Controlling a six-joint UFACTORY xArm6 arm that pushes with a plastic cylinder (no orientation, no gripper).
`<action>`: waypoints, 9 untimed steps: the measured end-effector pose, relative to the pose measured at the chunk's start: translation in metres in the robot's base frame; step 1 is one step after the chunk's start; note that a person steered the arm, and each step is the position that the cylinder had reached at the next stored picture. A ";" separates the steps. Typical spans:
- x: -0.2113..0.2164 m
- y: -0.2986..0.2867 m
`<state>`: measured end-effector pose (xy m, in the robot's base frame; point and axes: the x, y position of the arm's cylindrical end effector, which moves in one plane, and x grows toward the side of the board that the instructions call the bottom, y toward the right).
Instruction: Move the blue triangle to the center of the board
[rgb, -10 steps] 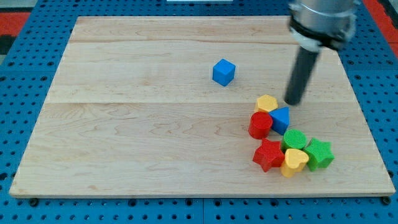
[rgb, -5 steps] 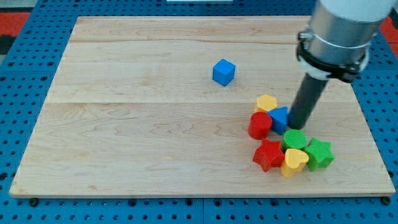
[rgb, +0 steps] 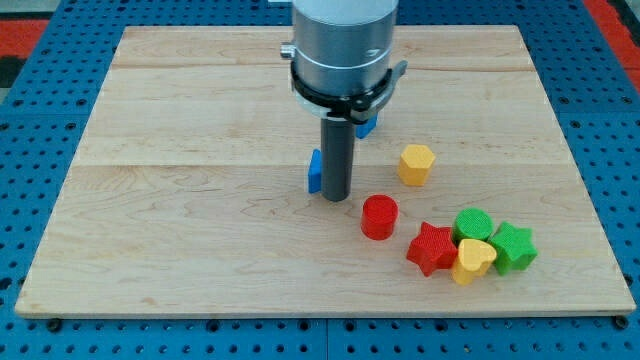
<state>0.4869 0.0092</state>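
Observation:
The blue triangle (rgb: 315, 171) sits near the middle of the wooden board (rgb: 200, 220), mostly hidden behind my rod. My tip (rgb: 335, 197) rests on the board just at the triangle's right side, touching or nearly touching it. A blue cube (rgb: 368, 124) is partly hidden behind the arm, up and right of the tip.
A yellow hexagon (rgb: 416, 164) lies right of the tip. A red cylinder (rgb: 379, 217) lies to its lower right. Further right a red star (rgb: 432, 249), green cylinder (rgb: 473, 224), yellow heart (rgb: 472, 260) and green star (rgb: 514, 247) cluster together.
My tip has swept left from the cluster to the board's middle, pushing the blue triangle with it. The red cylinder and yellow hexagon were knocked left, apart from the cluster.

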 end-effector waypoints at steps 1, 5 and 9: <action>0.007 0.003; -0.022 -0.029; -0.069 0.029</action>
